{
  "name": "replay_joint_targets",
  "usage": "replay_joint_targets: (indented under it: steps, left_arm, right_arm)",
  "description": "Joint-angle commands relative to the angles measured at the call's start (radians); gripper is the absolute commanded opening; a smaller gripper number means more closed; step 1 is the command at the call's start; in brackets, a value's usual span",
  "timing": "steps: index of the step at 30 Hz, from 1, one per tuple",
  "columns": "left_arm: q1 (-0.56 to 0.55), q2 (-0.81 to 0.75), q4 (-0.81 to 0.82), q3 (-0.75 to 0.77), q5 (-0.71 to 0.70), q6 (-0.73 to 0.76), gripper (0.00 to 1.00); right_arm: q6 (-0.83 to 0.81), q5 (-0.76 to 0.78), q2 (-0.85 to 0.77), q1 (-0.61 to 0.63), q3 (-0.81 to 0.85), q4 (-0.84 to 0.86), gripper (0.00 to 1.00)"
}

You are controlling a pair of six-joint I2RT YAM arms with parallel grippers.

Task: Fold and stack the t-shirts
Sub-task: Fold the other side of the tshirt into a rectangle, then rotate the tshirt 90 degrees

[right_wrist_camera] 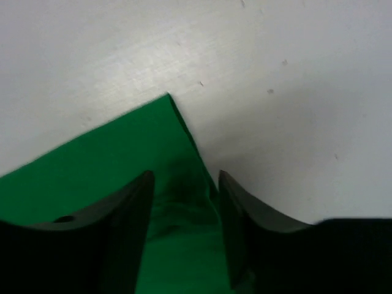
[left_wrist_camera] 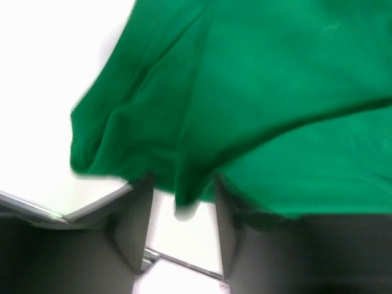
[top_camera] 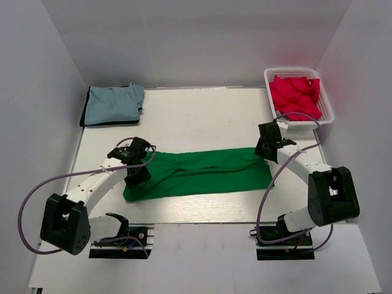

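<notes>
1. A bright green cloth t-shirt point(top_camera: 202, 171), folded into a long band, lies flat across the middle of the white surface point(top_camera: 196, 116), running between its left and right edges.
2. The left gripper point(left_wrist_camera: 184, 177) is at the band's left end. Its jaws are apart, and a bunched fold of green cloth droops loosely between them.
3. The right gripper point(right_wrist_camera: 185, 174) is over the band's far right corner, jaws apart, with the cloth lying flat beneath.
4. A folded pale grey-blue t-shirt point(top_camera: 113, 104) lies at the far left corner.
5. Crimson red t-shirts point(top_camera: 295, 97) fill a white plastic mesh basket point(top_camera: 326, 104) at the far right corner.

Green t-shirt point(top_camera: 202, 174), crimson t-shirts point(top_camera: 295, 97)
</notes>
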Motion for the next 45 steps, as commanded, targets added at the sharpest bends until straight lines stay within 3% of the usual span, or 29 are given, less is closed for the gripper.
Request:
replay_joint_targets:
  steps: [1, 2, 5, 6, 11, 12, 19, 24, 27, 32, 35, 41, 45]
  left_arm:
    - [-0.003, -0.048, -0.101, -0.035, 0.070, -0.030, 0.59]
    - [-0.003, -0.048, -0.115, -0.035, 0.085, -0.041, 0.73]
    - [-0.012, -0.057, -0.115, -0.010, 0.121, -0.030, 0.88]
    - [-0.012, -0.071, -0.115, -0.010, 0.107, -0.030, 1.00]
    - [-0.012, -0.026, 0.029, 0.106, 0.073, 0.011, 1.00]
    - [-0.012, -0.010, 0.046, 0.128, 0.073, 0.022, 1.00]
    - [-0.012, 0.147, 0.226, 0.171, 0.125, 0.089, 1.00]
    - [0.013, 0.341, 0.255, 0.217, 0.157, 0.089, 1.00]
    - [0.022, 0.449, 0.160, 0.301, 0.105, 0.065, 1.00]
    - [0.033, 0.619, 0.149, 0.355, 0.032, 0.062, 1.00]
    - [0.045, 0.716, 0.149, 0.501, 0.022, 0.100, 1.00]
    - [0.063, 1.036, 0.253, 0.807, 0.171, 0.227, 1.00]
    - [0.054, 1.329, 0.229, 1.351, 0.371, 0.302, 1.00]
  right_arm:
    - [0.083, 0.051, -0.049, -0.003, -0.062, -0.078, 0.55]
    - [0.095, 0.052, -0.078, -0.004, -0.073, -0.094, 0.66]
    - [0.143, 0.130, -0.126, -0.004, -0.094, -0.174, 0.75]
    - [0.141, 0.146, -0.137, 0.002, -0.094, -0.178, 0.77]
    - [0.021, -0.058, -0.183, 0.006, -0.044, -0.068, 0.90]
    - [0.013, -0.151, -0.178, 0.008, -0.033, -0.056, 0.90]
    - [-0.061, -0.371, -0.120, 0.054, 0.027, 0.090, 0.90]
    - [-0.038, -0.457, 0.015, 0.063, 0.013, 0.141, 0.90]
    - [-0.018, -0.468, 0.073, 0.065, -0.004, 0.128, 0.90]
    - [0.005, -0.462, 0.031, 0.065, -0.140, 0.133, 0.90]
    - [0.008, -0.472, -0.002, 0.074, -0.186, 0.104, 0.90]
    - [0.023, -0.526, -0.077, 0.144, -0.275, 0.085, 0.90]
    - [0.011, -0.596, -0.080, 0.238, -0.295, 0.053, 0.90]
